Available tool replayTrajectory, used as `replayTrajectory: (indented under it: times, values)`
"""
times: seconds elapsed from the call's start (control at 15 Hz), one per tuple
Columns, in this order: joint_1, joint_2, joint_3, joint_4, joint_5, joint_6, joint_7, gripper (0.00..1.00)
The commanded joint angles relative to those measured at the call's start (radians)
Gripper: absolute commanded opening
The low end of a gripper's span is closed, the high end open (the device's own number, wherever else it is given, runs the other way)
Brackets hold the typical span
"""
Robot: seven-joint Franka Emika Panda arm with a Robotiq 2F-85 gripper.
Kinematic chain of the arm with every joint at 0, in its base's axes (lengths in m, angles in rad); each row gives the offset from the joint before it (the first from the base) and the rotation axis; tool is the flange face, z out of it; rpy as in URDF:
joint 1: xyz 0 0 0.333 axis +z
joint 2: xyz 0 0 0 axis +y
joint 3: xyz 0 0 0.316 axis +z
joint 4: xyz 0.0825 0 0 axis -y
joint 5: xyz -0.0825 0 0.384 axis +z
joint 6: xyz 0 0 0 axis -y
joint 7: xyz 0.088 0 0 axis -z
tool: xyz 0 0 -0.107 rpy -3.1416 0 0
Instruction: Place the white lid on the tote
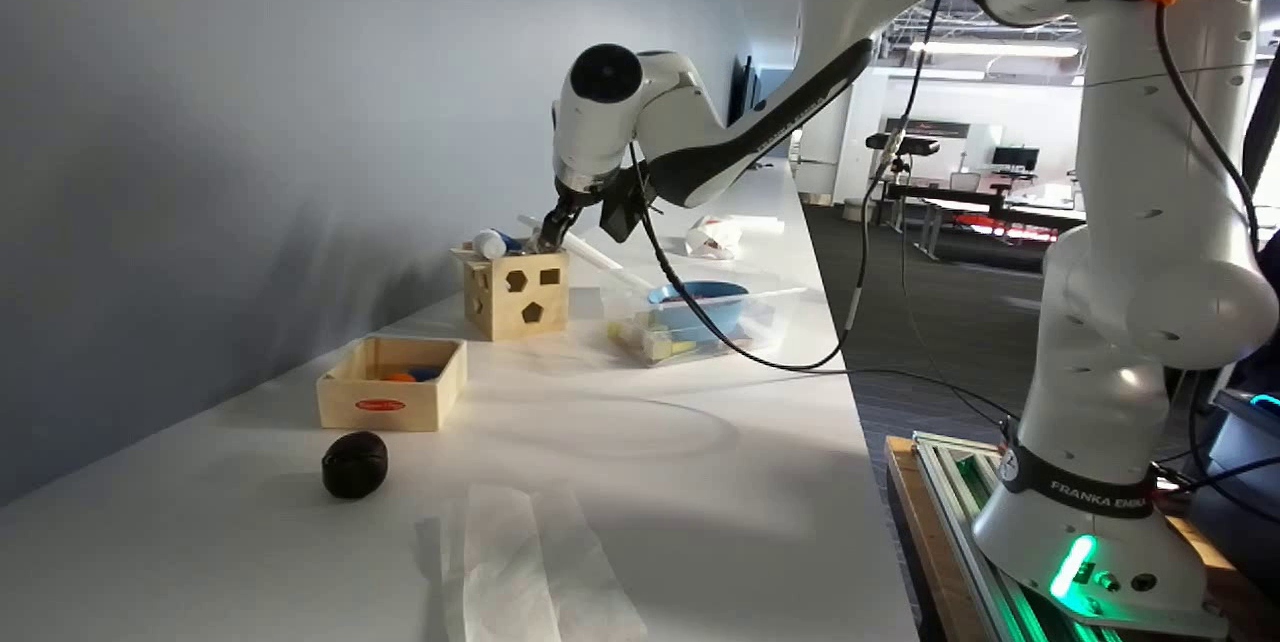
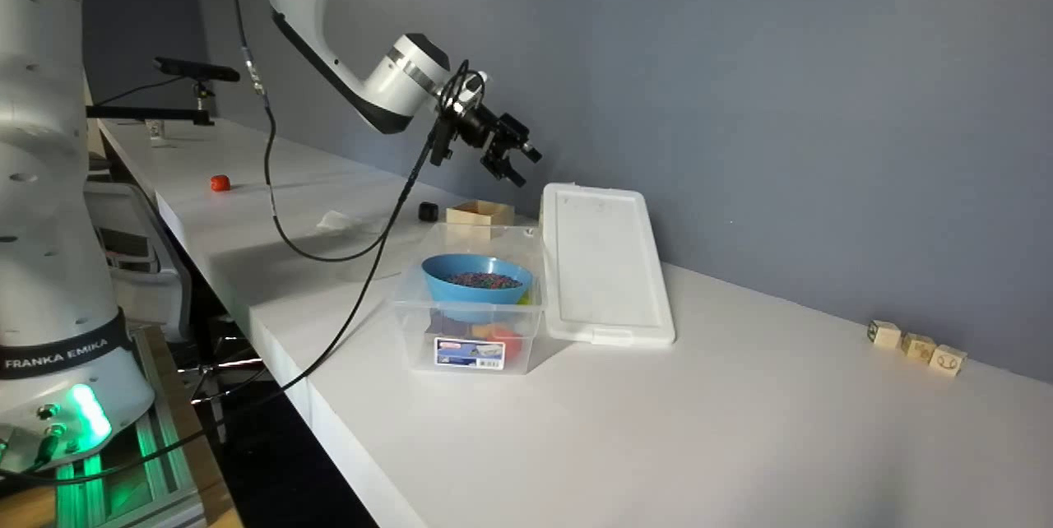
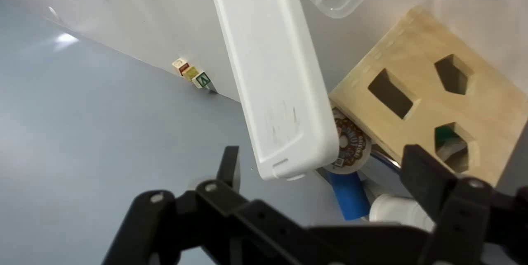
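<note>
The white lid (image 2: 607,265) is tilted, its lower end on the table beside the tote and its upper end at the wooden shape box. In an exterior view it is nearly edge-on (image 1: 592,254). It also shows in the wrist view (image 3: 272,71). The clear tote (image 2: 411,347) stands next to the lid, open on top, with a blue bowl (image 2: 444,291) inside. A tote corner shows in the wrist view (image 3: 340,9). My gripper (image 3: 327,168) is open and empty, its fingers spread on either side of the lid's upper end, apart from it. It shows in an exterior view too (image 2: 526,166).
The wooden shape box (image 1: 520,300), filled with cups and a blue item (image 3: 350,195), stands beneath the gripper near the wall. A wooden tray (image 1: 385,405) and a black round object (image 1: 355,465) are nearby. Letter blocks (image 2: 917,345) lie along the wall. A cable (image 2: 362,298) hangs before the tote.
</note>
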Motion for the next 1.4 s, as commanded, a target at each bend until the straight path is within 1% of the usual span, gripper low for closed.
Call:
replayTrajectory:
  times: [0.0, 0.2, 0.53, 0.6, 0.67, 1.0, 1.2, 1.33]
  values:
    - [0.053, 0.101, -0.046, 0.124, 0.005, -0.096, 0.033, 1.0]
    - [0.07, 0.168, -0.06, 0.191, 0.015, -0.127, 0.029, 1.0]
    - [0.085, 0.245, -0.072, 0.265, 0.03, -0.154, 0.029, 1.0]
    - [0.089, 0.248, -0.076, 0.271, 0.027, -0.169, 0.037, 0.92]
    - [0.093, 0.244, -0.079, 0.276, 0.029, -0.19, 0.041, 0.74]
    - [0.107, 0.231, -0.076, 0.277, 0.048, -0.308, 0.005, 0.37]
    - [0.111, 0.232, -0.071, 0.274, 0.063, -0.347, -0.017, 0.16]
    - [0.111, 0.229, -0.069, 0.273, 0.086, -0.352, -0.017, 0.02]
